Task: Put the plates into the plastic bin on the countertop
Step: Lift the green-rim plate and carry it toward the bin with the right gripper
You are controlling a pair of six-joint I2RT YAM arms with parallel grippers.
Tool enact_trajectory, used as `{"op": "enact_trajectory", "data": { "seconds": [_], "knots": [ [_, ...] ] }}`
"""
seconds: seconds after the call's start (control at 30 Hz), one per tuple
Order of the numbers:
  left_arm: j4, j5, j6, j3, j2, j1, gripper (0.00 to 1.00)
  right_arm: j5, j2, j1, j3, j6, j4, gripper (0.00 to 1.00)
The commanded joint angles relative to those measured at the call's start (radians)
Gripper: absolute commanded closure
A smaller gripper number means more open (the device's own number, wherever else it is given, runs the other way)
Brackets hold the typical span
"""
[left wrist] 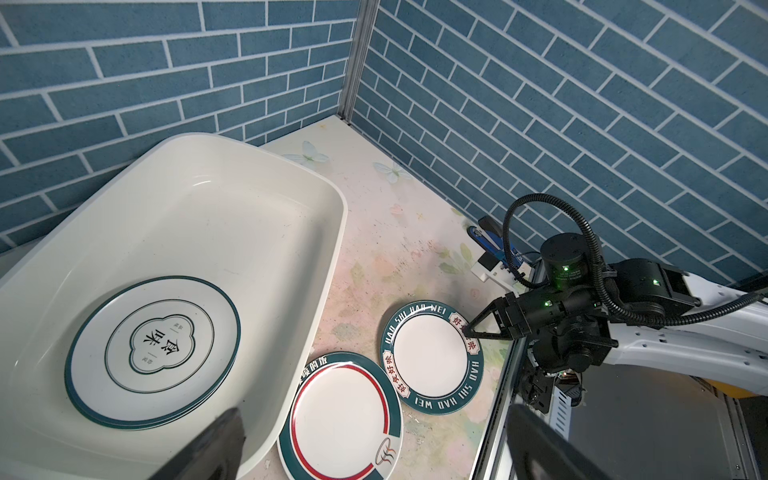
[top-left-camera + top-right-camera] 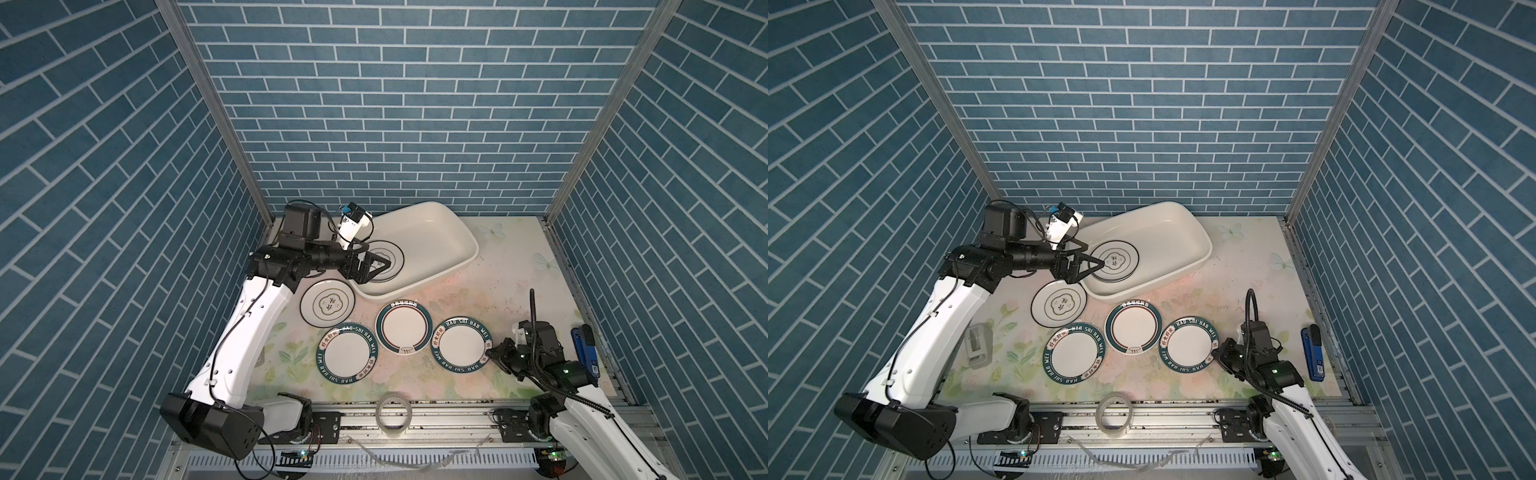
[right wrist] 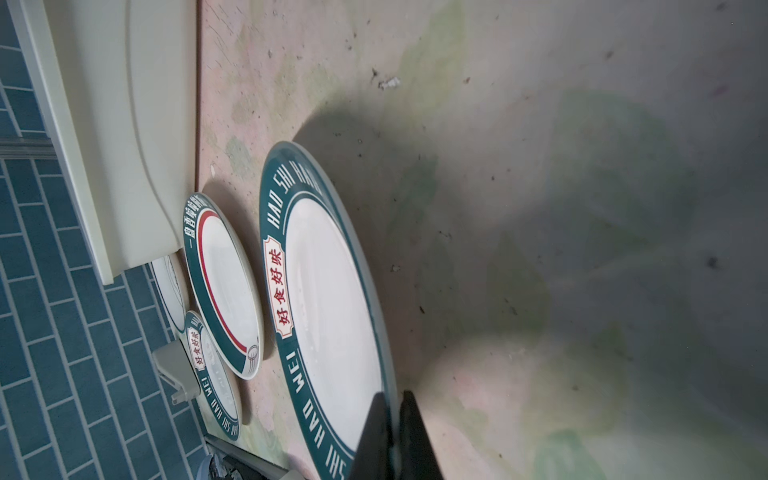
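The plastic bin [image 2: 436, 237] is showing glossy white; plate [image 2: 403, 328] at its 6 o'clock is displaying green rim, red ring.

The plastic bin [image 2: 428, 237] sits at the back of the countertop [image 2: 498, 291]. A plate stack [image 2: 1121, 259] lies in the bin's left end. The corner plate [image 2: 327, 306] lies just beside the bin's front-left corner. Before the bin, the middle plate [image 2: 403, 327] lies nearest, with the left plate [image 2: 348, 352] and right plate [image 2: 462, 344] flanking it farther forward.

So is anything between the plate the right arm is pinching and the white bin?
Nothing stands up there: only the red-ringed plate lies flat by the plastic bin's front wall, left of the pinched lettered plate. The left end effector hangs open over the bin.
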Motion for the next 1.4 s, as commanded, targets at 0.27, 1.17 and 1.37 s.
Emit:
{"op": "enact_trajectory", "data": {
  "seconds": [0.27, 1.17, 1.37],
  "knots": [
    [0.005, 0.009, -0.006, 0.019, -0.011, -0.006, 0.0, 0.05, 0.009, -0.006, 0.116, -0.01, -0.075, 1.0],
    [-0.012, -0.086, -0.012, 0.046, 0.026, -0.007, 0.0, 0.07, 0.043, -0.011, 0.275, -0.094, -0.169, 1.0],
    [-0.021, -0.106, -0.013, 0.067, 0.041, -0.007, 0.0, 0.065, 0.05, -0.012, 0.334, -0.126, -0.211, 1.0]
  ]
}}
